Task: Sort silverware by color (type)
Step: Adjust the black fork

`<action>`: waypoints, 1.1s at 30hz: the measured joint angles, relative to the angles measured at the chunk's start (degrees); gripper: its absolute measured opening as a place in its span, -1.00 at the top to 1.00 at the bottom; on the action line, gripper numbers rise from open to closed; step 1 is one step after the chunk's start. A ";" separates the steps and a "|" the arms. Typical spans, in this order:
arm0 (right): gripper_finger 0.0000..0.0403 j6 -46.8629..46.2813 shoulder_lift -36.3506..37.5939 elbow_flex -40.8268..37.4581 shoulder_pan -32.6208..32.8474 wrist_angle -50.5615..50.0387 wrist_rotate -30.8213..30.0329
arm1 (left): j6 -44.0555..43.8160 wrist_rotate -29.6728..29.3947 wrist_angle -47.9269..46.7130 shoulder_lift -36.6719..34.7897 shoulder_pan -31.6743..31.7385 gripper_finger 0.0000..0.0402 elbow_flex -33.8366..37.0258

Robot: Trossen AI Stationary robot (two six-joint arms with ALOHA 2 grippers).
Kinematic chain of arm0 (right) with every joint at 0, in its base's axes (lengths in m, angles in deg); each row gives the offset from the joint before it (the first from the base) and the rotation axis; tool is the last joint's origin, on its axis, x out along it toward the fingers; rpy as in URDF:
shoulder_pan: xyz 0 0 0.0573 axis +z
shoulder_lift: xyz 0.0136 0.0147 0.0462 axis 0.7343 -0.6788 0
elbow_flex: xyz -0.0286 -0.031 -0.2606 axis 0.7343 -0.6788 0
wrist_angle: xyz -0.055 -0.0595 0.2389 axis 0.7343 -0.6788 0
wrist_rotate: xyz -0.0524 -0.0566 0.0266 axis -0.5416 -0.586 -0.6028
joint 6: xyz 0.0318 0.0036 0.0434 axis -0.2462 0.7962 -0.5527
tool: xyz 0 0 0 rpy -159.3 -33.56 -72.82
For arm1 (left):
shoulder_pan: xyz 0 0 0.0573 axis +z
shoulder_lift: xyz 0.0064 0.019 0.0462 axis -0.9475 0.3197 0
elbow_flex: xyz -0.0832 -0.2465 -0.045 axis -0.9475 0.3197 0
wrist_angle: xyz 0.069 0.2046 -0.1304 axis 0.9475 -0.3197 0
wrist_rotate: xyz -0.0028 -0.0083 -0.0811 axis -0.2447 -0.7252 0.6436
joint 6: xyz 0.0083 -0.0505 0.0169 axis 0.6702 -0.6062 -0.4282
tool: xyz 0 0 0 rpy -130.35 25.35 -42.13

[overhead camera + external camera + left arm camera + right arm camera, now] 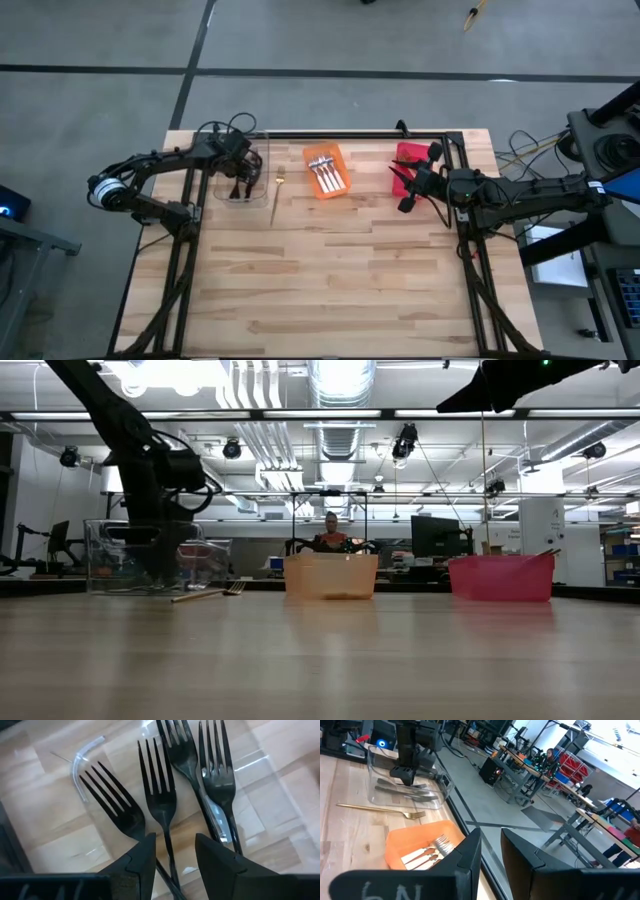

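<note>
Left pincer (240, 178) hangs inside the clear bin (262, 196) at the worktop's (330, 280) far left, fingers parted a narrow way with nothing gripped; one dark fork's (159, 805) handle runs between them. Four dark forks lie in that bin, their handle ends cut off in the left wrist view. A gold fork (276, 196) lies on the bare worktop just right of the clear bin. The orange bin (311, 155), centre far, holds white-handled forks (329, 177). The red bin (408, 152) at far right is partly covered by the right arm; its contents cannot be made out. Right pincer (410, 186) hovers beside it, narrowly parted, empty. The near worktop is open.
</note>
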 joint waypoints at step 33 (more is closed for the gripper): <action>0.67 0.22 -0.01 0.00 0.00 -0.04 -0.01 | -2.02 -0.73 4.68 -0.15 0.00 0.59 4.22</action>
